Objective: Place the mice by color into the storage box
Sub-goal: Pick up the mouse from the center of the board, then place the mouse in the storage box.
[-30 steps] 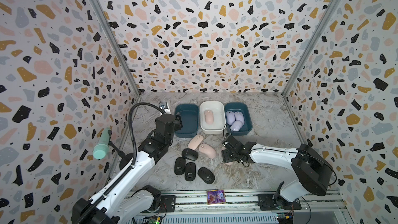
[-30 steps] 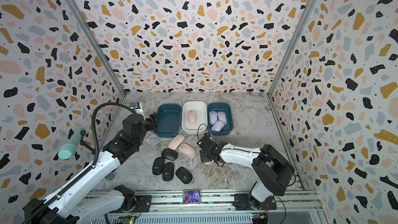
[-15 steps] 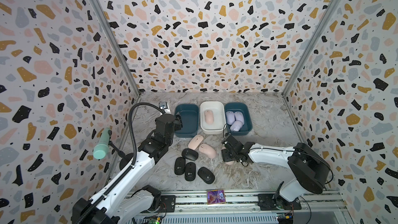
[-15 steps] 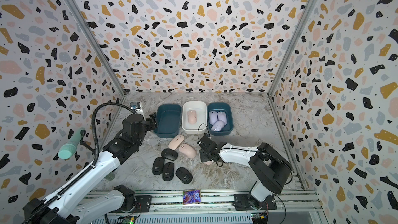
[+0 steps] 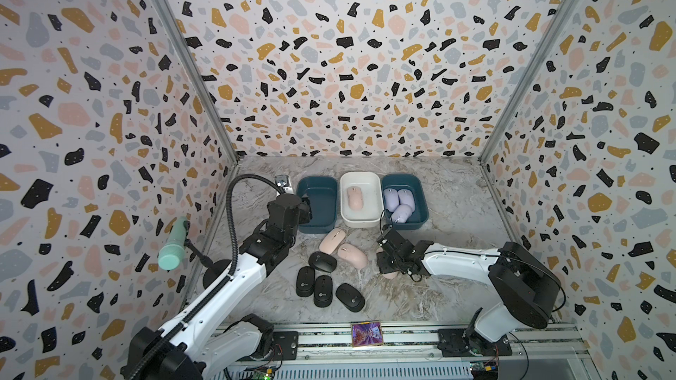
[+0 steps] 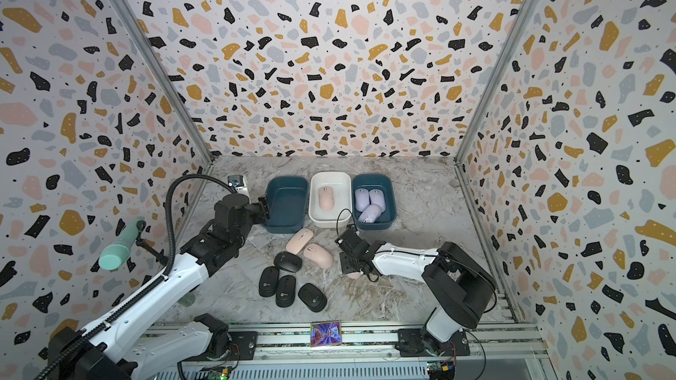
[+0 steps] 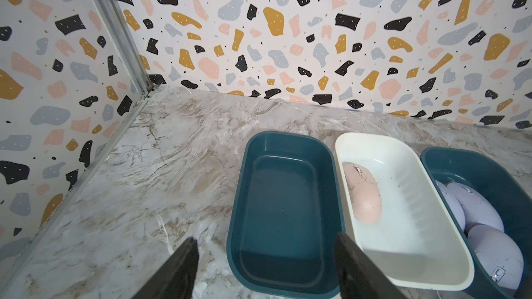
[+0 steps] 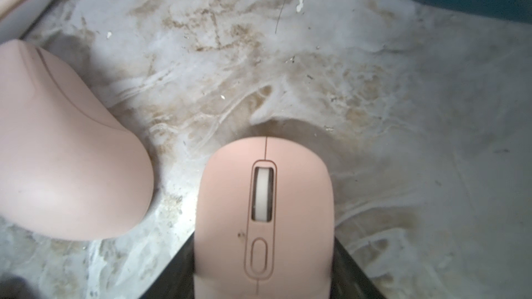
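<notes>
Right wrist view: your right pincer point(image 8: 263, 277) grips a pink mouse point(image 8: 264, 197) tight for the white box point(image 5: 370, 191); left pincer point(image 7: 267, 241) hangs open.

Left arm point(image 5: 239, 273) raised, jaws apart; right arm point(image 5: 457, 260) low, jaws clamped.

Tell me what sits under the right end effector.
A pink mouse, clamped between the right end effector's jaws, wheel side up. In both top views the end effector hides most of it; only a pink edge shows.
</notes>
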Robot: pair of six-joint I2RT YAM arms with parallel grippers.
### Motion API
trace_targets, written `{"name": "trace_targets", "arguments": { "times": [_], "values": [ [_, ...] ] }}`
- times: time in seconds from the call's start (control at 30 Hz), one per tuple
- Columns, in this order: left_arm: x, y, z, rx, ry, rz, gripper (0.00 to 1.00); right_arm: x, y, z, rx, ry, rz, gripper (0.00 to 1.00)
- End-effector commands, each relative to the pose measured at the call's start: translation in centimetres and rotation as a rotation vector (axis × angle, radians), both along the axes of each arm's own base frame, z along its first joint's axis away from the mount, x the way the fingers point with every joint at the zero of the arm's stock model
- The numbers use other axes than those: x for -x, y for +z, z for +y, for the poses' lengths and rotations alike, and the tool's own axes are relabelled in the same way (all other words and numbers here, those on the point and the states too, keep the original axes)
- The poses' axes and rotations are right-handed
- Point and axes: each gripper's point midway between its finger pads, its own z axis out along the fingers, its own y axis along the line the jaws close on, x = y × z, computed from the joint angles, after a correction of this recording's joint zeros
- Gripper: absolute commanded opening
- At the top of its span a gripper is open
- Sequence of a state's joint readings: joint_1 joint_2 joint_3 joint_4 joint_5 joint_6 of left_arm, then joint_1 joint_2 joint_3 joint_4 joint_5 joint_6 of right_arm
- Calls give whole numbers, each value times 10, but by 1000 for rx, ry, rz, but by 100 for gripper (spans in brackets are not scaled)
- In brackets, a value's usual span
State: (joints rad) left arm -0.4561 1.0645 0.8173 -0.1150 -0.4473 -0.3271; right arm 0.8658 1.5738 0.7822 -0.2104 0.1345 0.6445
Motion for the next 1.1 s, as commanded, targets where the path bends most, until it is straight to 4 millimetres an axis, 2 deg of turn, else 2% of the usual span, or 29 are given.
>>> {"name": "trace_targets", "arguments": {
  "times": [0.0,0.37,0.63,0.87,1.07],
  "values": [
    [-2,6,-8,-4,-41,1,73,-6,29,5,-41,10,-32,54],
    [1,0,-22,8,-126,25,73,-23,87,7,-144,30,-141,54],
    [4,-11,-31,-17,-191,56,73,-51,127,18,-216,45,-209,55],
    [2,-15,-34,0,-198,60,73,-107,156,29,-284,39,-285,55],
    [0,-14,-34,13,-190,53,73,-161,154,37,-286,25,-313,55]
  ]
}}
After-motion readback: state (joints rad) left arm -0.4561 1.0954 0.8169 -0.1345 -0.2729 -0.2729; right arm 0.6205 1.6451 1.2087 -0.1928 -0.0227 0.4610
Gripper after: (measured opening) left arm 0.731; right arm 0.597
